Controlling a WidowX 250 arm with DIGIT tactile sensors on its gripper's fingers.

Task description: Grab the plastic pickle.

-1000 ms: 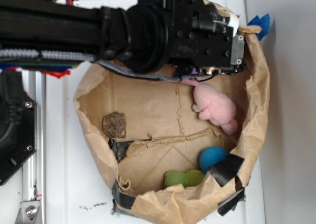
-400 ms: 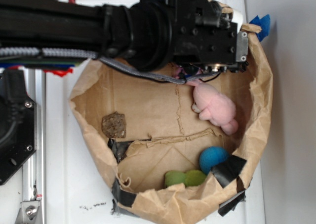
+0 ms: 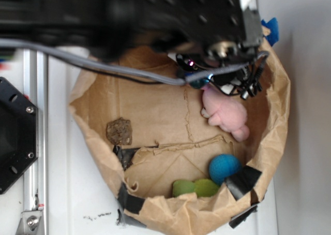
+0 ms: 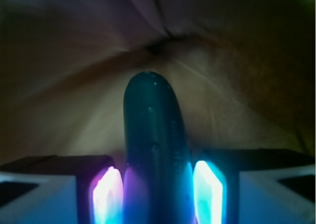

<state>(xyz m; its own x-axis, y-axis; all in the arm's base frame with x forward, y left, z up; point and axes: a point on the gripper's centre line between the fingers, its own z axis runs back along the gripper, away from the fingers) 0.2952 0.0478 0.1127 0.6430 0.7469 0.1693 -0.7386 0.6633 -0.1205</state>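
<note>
In the wrist view the plastic pickle (image 4: 154, 135), very dark green and glossy, stands lengthwise between my two glowing pads, the left one (image 4: 106, 197) and the right one (image 4: 207, 189). My gripper (image 4: 157, 197) is closed onto its sides, and its rounded end sticks out ahead of the fingertips over the brown paper. In the exterior view my gripper (image 3: 199, 78) hangs under the blurred black arm at the top of the paper bag, just above the pink bunny. The pickle itself is hidden there by the arm.
The brown paper bag (image 3: 271, 136) has crumpled walls all round. Inside lie the pink plush bunny (image 3: 226, 113), a blue fuzzy ball (image 3: 224, 166), a light green fuzzy toy (image 3: 195, 187) and a brown lumpy piece (image 3: 119, 131). Black tape (image 3: 243, 179) patches the rim.
The arm has come closer to the camera and shifted right, now large and blurred. Cables and the lit fingers now show above the bunny. The bag's rim has shifted slightly.
</note>
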